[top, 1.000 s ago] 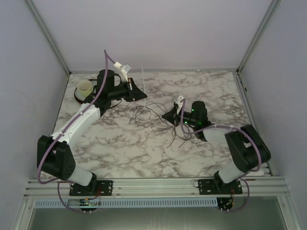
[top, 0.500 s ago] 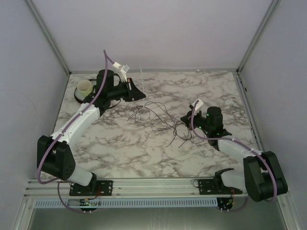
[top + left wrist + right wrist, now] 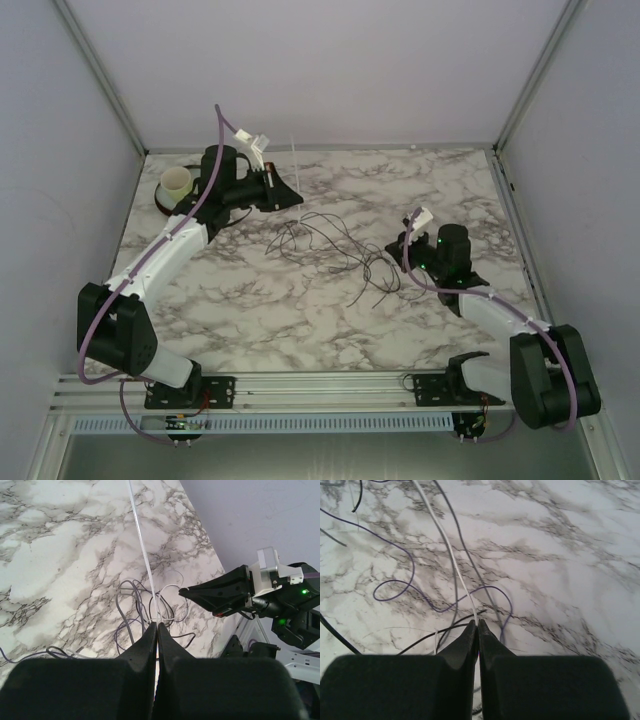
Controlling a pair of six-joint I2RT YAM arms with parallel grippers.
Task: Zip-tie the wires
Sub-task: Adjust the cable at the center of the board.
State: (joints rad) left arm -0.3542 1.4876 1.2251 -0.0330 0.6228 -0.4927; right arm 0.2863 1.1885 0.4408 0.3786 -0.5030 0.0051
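Observation:
The wires (image 3: 330,245) lie in loose dark loops on the marble table's middle. They also show in the left wrist view (image 3: 132,605) and the right wrist view (image 3: 410,575). My left gripper (image 3: 292,197) hovers at the bunch's far left edge. It is shut on a thin white zip tie (image 3: 142,550), which sticks up from its tips (image 3: 292,155). My right gripper (image 3: 393,245) sits at the bunch's right edge, low over the table. Its jaws are shut, and a pale wire strand (image 3: 452,560) runs right into the tips (image 3: 477,623). The right gripper also shows in the left wrist view (image 3: 184,592).
A cream cup (image 3: 177,182) stands on a dark dish (image 3: 163,202) at the back left corner, just behind the left arm. Metal frame rails (image 3: 500,190) border the table's edges.
My right gripper has drawn back to the right, from the bunch's middle to its right edge, and the nearby wire loops shifted slightly with it. The left gripper with the zip tie has barely moved.

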